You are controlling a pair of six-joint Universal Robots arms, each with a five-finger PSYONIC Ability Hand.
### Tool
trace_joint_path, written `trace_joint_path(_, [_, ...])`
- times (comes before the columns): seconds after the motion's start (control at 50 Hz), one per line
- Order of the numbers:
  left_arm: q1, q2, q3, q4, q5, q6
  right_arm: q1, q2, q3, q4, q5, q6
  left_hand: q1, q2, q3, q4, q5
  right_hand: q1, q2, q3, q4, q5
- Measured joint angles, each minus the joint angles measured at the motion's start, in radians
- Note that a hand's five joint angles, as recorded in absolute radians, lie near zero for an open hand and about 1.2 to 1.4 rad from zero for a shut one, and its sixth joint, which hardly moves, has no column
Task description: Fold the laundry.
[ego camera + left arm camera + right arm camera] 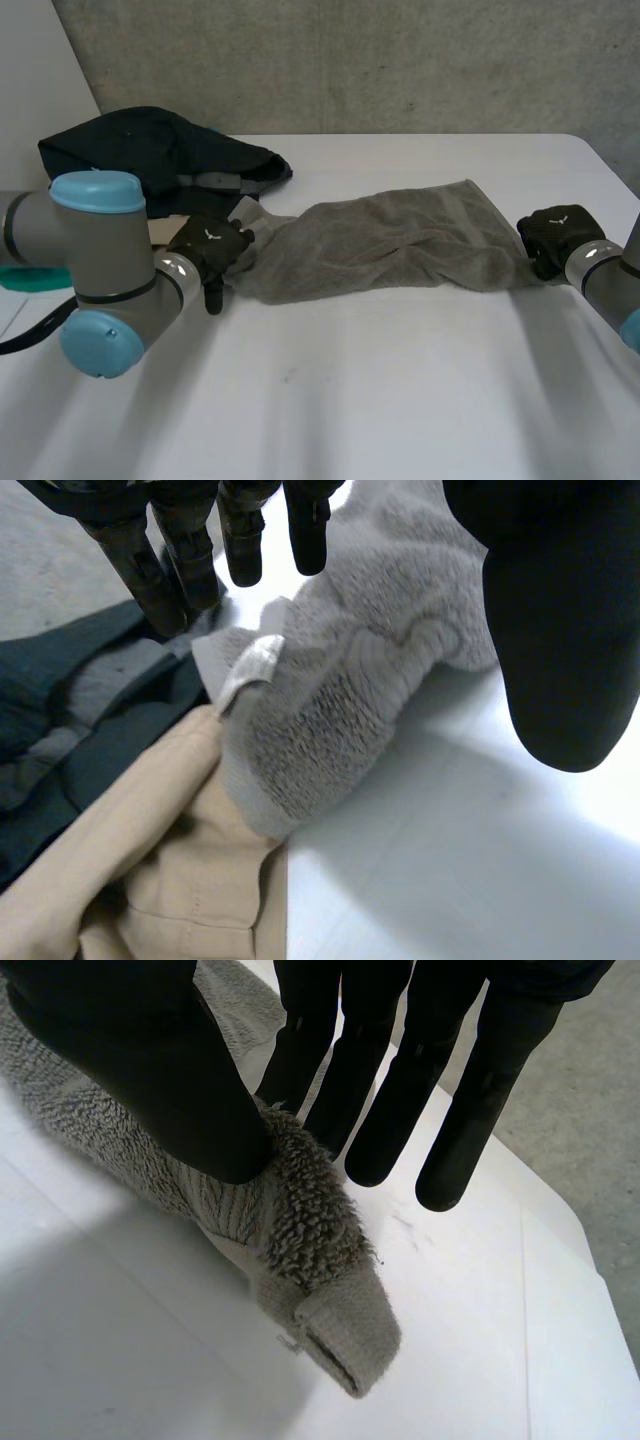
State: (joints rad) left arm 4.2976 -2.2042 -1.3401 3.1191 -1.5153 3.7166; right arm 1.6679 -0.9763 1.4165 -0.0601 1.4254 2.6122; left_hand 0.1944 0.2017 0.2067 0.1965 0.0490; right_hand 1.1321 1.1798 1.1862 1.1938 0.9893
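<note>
Clearly, towel (pixel 400 245) corner sits pinched in right robot hand (pixel 556 235)

Head view looks down over the table (pixel 400 400) from behind; wrist views closely face opposite ends of the towel (pixel 400 240).

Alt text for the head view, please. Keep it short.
A grey towel lies stretched across a white table, the left hand at its left end and the right hand gripping its right end. A pile of dark clothes sits behind the left hand.
</note>
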Motion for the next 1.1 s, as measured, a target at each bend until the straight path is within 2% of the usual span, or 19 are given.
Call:
trace_joint_path(0.06, [0.004,-0.039,0.031,-0.002,0.008,0.026,0.001,0.001,-0.001,0.009,-0.004,-0.008,0.031,0.024,0.022,0.026,0.016,0.0,0.0,0.0,0.0,0.0])
trace_joint_path(0.12, [0.006,-0.091,0.081,-0.002,0.008,0.039,0.001,0.0,-0.001,0.015,-0.006,-0.021,0.155,0.137,0.129,0.136,0.112,0.0,0.0,0.0,0.0,0.0])
trace_joint_path(0.18, [0.005,-0.137,0.131,-0.004,0.006,0.04,0.0,-0.002,0.0,0.02,-0.007,-0.034,0.549,0.499,0.471,0.487,0.46,0.0,0.0,0.0,0.0,0.0])
trace_joint_path(0.2, [0.005,-0.15,0.148,-0.005,0.005,0.04,0.0,-0.003,0.0,0.022,-0.007,-0.038,0.823,0.761,0.73,0.749,0.717,0.0,0.0,0.0,0.0,0.0])
trace_joint_path(0.24, [0.002,-0.166,0.175,-0.01,0.004,0.038,-0.001,-0.005,0.002,0.026,-0.007,-0.042,0.955,0.936,0.924,0.943,0.903,0.0,0.0,0.0,0.0,0.0])
trace_joint_path(0.26, [0.0,-0.17,0.187,-0.014,0.003,0.037,-0.001,-0.008,0.004,0.031,-0.007,-0.044,0.955,0.975,0.96,0.98,0.924,0.0,0.0,0.0,0.0,0.0])
trace_joint_path(0.4, [-0.017,-0.112,0.208,-0.064,-0.011,0.014,-0.013,-0.053,0.03,0.074,-0.011,-0.055,0.955,0.99,0.982,0.998,0.925,0.0,0.0,0.0,0.0,0.0])
trace_joint_path(0.56, [-0.015,0.158,0.14,-0.166,-0.022,-0.082,-0.056,-0.217,0.057,0.153,-0.039,-0.098,0.955,0.99,0.982,1.001,0.925,0.0,0.0,0.0,0.0,0.0])
trace_joint_path(0.64, [-0.004,0.303,0.122,-0.197,0.015,-0.152,-0.069,-0.315,0.041,0.172,-0.077,-0.102,0.955,0.99,0.982,1.001,0.925,0.0,0.0,0.0,0.0,0.0])
trace_joint_path(0.7, [0.005,0.328,0.137,-0.204,0.057,-0.188,-0.062,-0.351,0.019,0.165,-0.096,-0.084,0.955,0.99,0.982,1.001,0.925,0.0,0.0,0.0,0.0,0.0])
trace_joint_path(0.82, [0.028,0.218,0.252,-0.223,0.072,-0.218,-0.031,-0.327,-0.031,0.088,-0.083,-0.013,0.955,0.99,0.982,1.001,0.925,0.0,0.0,0.0,0.0,0.0])
trace_joint_path(1.02, [0.03,-0.201,0.591,-0.341,-0.061,-0.216,0.057,-0.098,-0.088,-0.164,0.069,0.096,0.955,0.99,0.982,1.001,0.925,0.0,0.0,0.0,0.001,0.0])
trace_joint_path(1.04, [0.029,-0.244,0.623,-0.349,-0.073,-0.215,0.07,-0.062,-0.089,-0.194,0.095,0.097,0.926,0.923,0.923,0.936,0.899,0.0,0.0,0.0,0.0,0.0])
trace_joint_path(1.08, [0.028,-0.298,0.666,-0.354,-0.089,-0.215,0.085,-0.024,-0.088,-0.226,0.126,0.096,0.595,0.636,0.631,0.64,0.614,0.0,0.0,0.0,0.0,0.0])
trace_joint_path(1.1, [0.029,-0.316,0.681,-0.353,-0.094,-0.216,0.09,-0.01,-0.087,-0.238,0.14,0.095,0.502,0.535,0.552,0.558,0.533,0.0,0.0,0.0,0.0,0.0])
